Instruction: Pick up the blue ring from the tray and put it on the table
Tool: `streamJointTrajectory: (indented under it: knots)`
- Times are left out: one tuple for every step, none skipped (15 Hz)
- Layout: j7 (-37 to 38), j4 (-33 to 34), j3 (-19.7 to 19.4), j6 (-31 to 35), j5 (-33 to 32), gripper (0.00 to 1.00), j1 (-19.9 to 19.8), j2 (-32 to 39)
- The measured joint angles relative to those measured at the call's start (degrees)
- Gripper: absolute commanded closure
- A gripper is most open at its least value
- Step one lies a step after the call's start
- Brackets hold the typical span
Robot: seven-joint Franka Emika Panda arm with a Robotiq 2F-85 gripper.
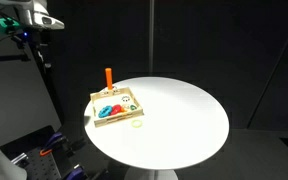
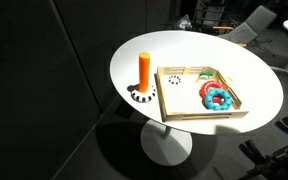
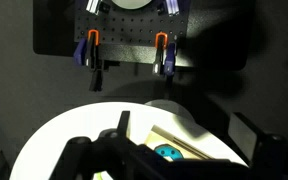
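The blue ring [image 2: 221,100] lies in the light-wood tray [image 2: 186,112], next to a red piece [image 2: 211,88]. The tray stands on the round white table [image 2: 254,60]. In an exterior view the blue ring [image 1: 106,110] is at the tray's [image 1: 97,100] near end. In the wrist view the ring [image 3: 166,152] shows far below, between my dark fingers. My gripper [image 3: 174,165] is open and empty, high above the table and off to its side. My arm [image 1: 32,15] is at the top left.
An orange peg [image 2: 144,68] stands upright on a small base beside the tray, also seen in an exterior view [image 1: 108,76]. A pale ring [image 1: 136,125] lies on the table near the tray. Dark curtains surround the table.
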Motion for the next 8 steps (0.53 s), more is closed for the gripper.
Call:
streamJointTrajectory:
  knots:
    - [0.0, 0.0, 0.0, 0.0, 0.0, 0.00, 0.0, 0.0]
    - [0.0, 0.0, 0.0, 0.0, 0.0, 0.00, 0.0, 0.0]
    - [0.0, 0.0, 0.0, 0.0, 0.0, 0.00, 0.0, 0.0]
    - [0.0, 0.0, 0.0, 0.0, 0.0, 0.00, 0.0, 0.0]
    - [0.0, 0.0, 0.0, 0.0, 0.0, 0.00, 0.0, 0.0]
    - [0.0, 0.0, 0.0, 0.0, -0.1, 0.00, 0.0, 0.0]
    - [0.0, 0.0, 0.0, 0.2, -0.3, 0.00, 0.0, 0.1]
    - [0.0, 0.0, 0.0, 0.5, -0.8, 0.00, 0.0, 0.1]
